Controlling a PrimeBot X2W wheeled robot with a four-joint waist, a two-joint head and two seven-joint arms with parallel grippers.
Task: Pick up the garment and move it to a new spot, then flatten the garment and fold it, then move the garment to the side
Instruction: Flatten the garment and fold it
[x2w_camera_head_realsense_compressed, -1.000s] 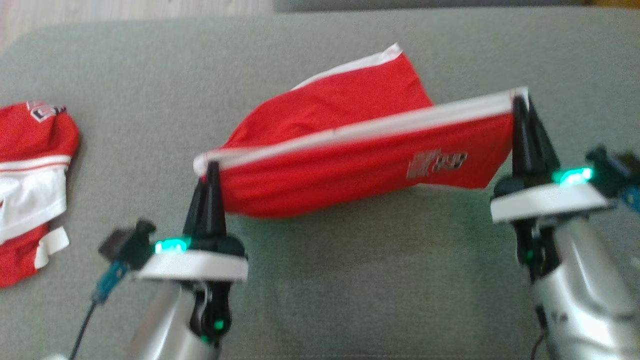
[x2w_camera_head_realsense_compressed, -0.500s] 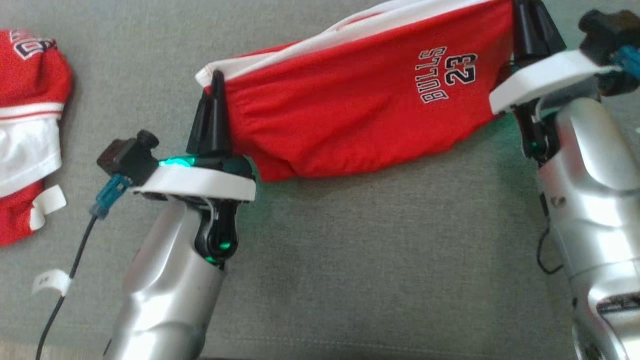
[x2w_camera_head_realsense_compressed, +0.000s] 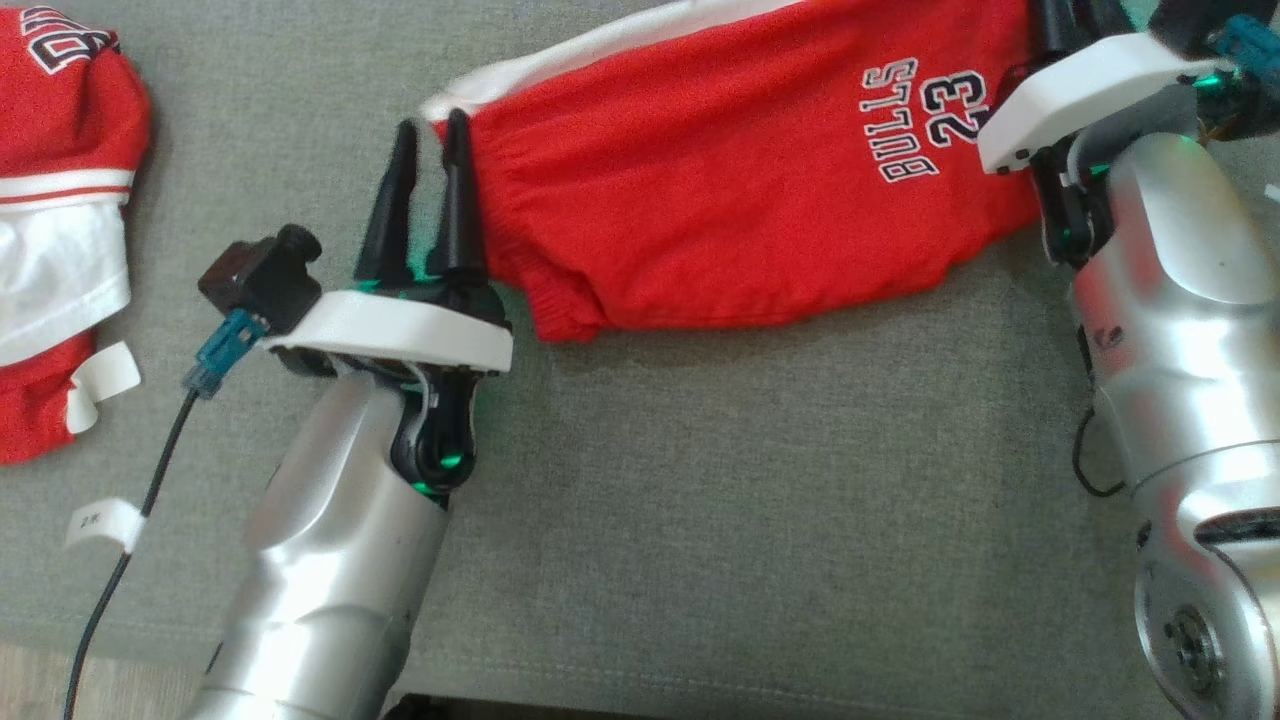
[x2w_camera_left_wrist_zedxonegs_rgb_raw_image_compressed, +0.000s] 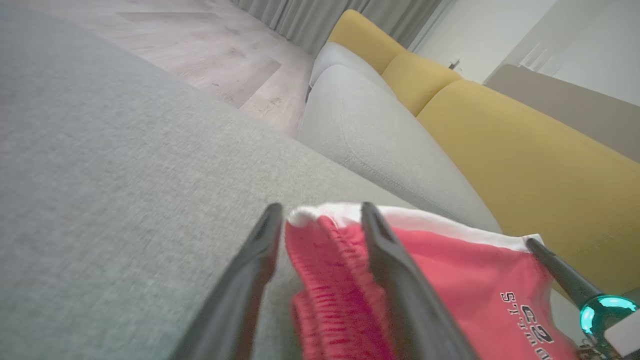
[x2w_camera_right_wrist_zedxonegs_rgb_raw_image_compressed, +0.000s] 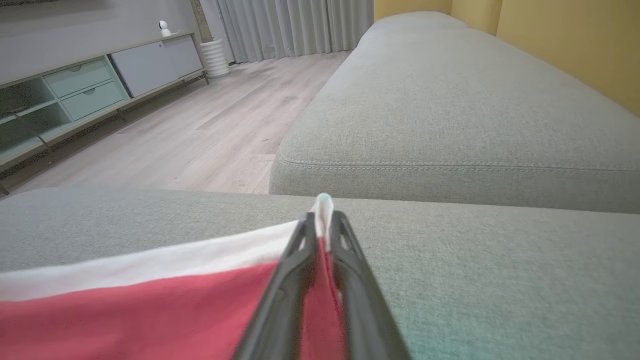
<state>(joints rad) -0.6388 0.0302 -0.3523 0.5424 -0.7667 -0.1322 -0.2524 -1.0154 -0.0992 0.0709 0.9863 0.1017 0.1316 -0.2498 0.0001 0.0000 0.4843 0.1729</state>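
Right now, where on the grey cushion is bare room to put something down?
Free: the grey fabric cushion below the red Bulls shorts, between the two silver arms; the strip between the open left gripper and the red-and-white garment. Crowded: the left edge, with white tags and black cable.

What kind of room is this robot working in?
Probably a home living room: a grey sofa seat with yellow back cushions, a low cabinet with drawers, and curtains beyond a wood floor.
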